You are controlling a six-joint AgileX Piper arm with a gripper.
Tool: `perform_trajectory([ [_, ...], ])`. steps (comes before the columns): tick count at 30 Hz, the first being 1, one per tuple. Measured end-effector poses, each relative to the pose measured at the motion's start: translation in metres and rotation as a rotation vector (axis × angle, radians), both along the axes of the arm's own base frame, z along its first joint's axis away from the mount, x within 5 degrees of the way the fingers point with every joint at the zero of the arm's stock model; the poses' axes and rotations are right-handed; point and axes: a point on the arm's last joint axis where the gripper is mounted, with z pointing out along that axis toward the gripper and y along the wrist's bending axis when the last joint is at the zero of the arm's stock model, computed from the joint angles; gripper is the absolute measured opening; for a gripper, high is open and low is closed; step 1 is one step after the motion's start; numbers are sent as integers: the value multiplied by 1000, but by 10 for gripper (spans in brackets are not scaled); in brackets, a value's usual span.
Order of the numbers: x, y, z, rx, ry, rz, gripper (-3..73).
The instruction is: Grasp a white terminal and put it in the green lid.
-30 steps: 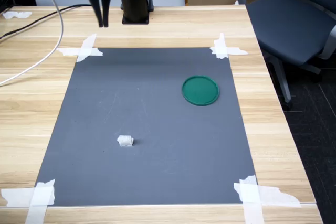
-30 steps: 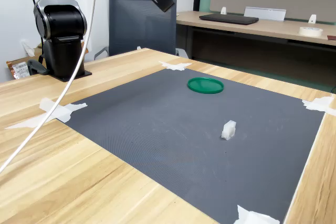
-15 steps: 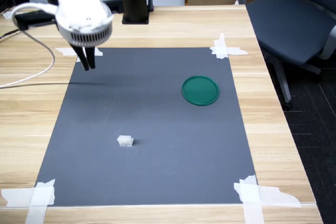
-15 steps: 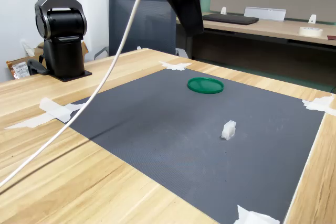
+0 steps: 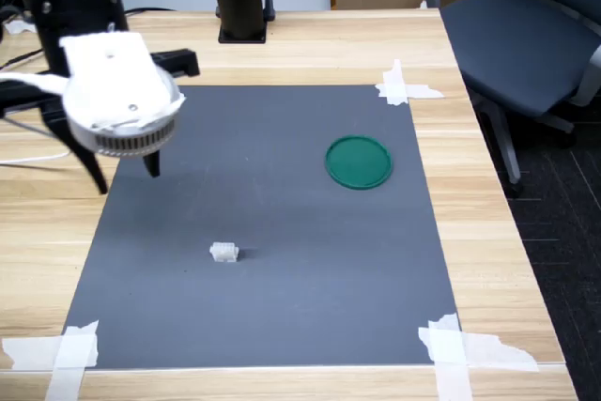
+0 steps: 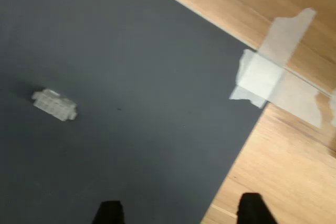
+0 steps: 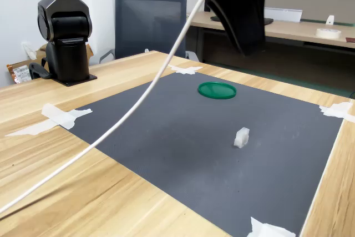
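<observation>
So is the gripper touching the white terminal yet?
Apart. The first exterior view shows the open gripper above bare mat, well short of the white terminal.

I was working in an office: a swivel chair [image 5: 526,35] stood beside my wooden bench [image 5: 282,44], and a closed laptop lay on another desk [image 7: 299,30] behind.

Dark-green lid [image 5: 358,161] and whitish terminal [image 5: 223,252] (faintly ribbed) lie on a grey mat [image 5: 282,298]; the desk [image 5: 282,39] is light woodgrain.
</observation>
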Motion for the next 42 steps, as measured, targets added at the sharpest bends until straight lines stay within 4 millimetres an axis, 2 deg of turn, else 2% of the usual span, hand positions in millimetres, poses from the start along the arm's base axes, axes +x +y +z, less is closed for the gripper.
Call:
perform_trajectory([
  [3, 2, 3, -4, 1, 67, 22, 434],
  [8, 5, 20, -11, 21, 174, 76, 434],
  [12, 10, 30, -10, 66, 136, 89, 434],
  [17, 16, 32, -15, 74, 116, 101, 434],
  [25, 16, 31, -36, 46, 244, 166, 435],
  [34, 25, 26, -70, -18, 358, 194, 435],
  [37, 28, 33, -75, -55, 364, 250, 435],
  [42, 32, 56, -85, -144, 377, 335, 436],
])
